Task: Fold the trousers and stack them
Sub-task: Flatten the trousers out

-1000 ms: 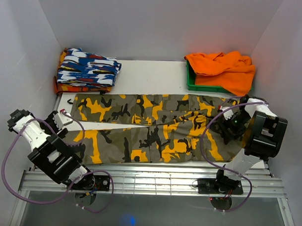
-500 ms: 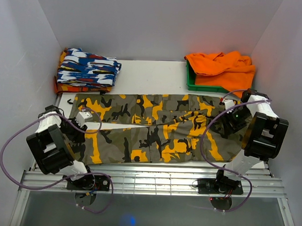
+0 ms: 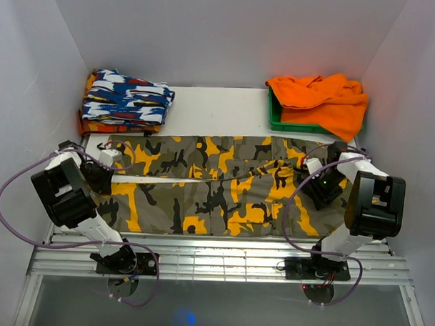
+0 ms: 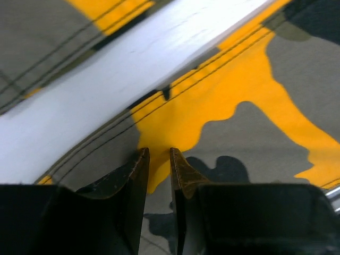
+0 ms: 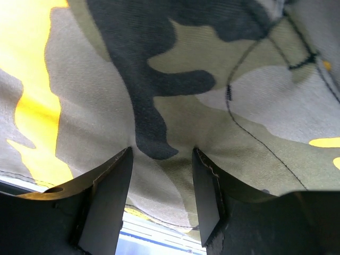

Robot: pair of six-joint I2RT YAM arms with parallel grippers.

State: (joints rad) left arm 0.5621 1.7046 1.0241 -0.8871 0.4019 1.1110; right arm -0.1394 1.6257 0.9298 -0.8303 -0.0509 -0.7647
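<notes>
The camouflage trousers [image 3: 217,184] lie spread flat across the table, legs to the left and waist to the right. My left gripper [image 3: 108,175] is low over the near leg's left end. In the left wrist view [image 4: 158,153] its jaws stand a narrow gap apart, with flat orange-yellow and grey cloth [image 4: 249,79] showing between them. My right gripper [image 3: 315,182] is down on the waist end. In the right wrist view [image 5: 162,151] its jaws are apart and the tips press into the cloth [image 5: 175,74], which bulges between them.
A folded blue-white-red garment [image 3: 127,97] lies at the back left. A green bin [image 3: 297,123] holding a plain orange cloth [image 3: 323,99] stands at the back right. A slatted metal rail [image 3: 214,259] runs along the near edge. Walls close in on both sides.
My left arm has swung in from the table's left edge onto the near leg's end. My right gripper has shifted slightly left and down onto the waist.
</notes>
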